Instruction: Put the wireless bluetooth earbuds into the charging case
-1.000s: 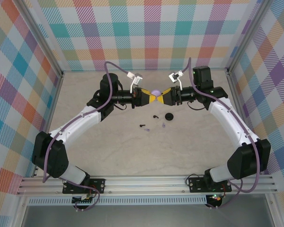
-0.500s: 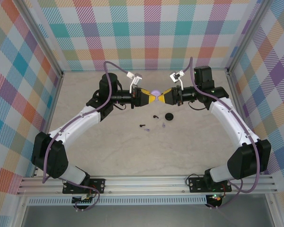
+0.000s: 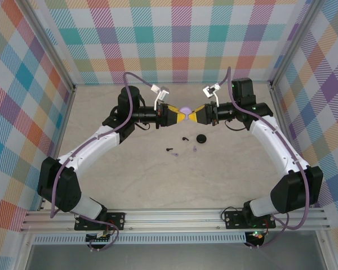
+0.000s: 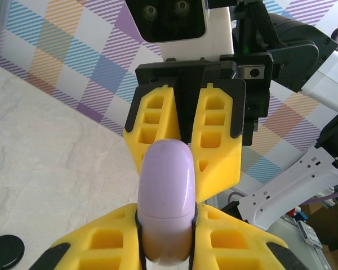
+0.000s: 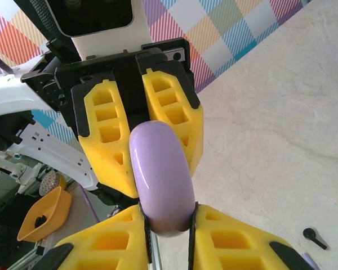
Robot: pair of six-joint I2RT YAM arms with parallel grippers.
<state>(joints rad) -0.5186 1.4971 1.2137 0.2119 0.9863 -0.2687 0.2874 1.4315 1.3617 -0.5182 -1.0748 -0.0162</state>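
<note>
- Left end effector (image 4: pixel 166 239): closed on one end of the lavender charging case (image 4: pixel 168 180), pads flat against its two sides.
- Right end effector (image 5: pixel 169 236): clamped on the opposite end of the same case. The two sets of yellow fingers meet nose to nose, with the case bridging them above the bench (image 3: pixel 158 180).
- Case: a smooth, rounded, glossy shell, probably hard plastic and light. Expect it to be slippery, since curved sides give flat pads little to bite on. A faint seam shows just above the left fingers. Judge which side of it each end effector holds before you pull, and grip the flatter faces, not the domed end.
- Below on the bench, well apart from the held case: one black earbud (image 3: pixel 184 138), a second black earbud (image 3: pixel 170 149) and pale lavender earbuds (image 3: pixel 195 150) nearby, with the black charging case (image 3: pixel 201 138) just beside them.
- Earbuds: tiny, stiff and very light, and likely to skid or flip under a pad. Pinching across the bulb looks risky, so take them by the stem. From above, I cannot tell which way each one lies.
</note>
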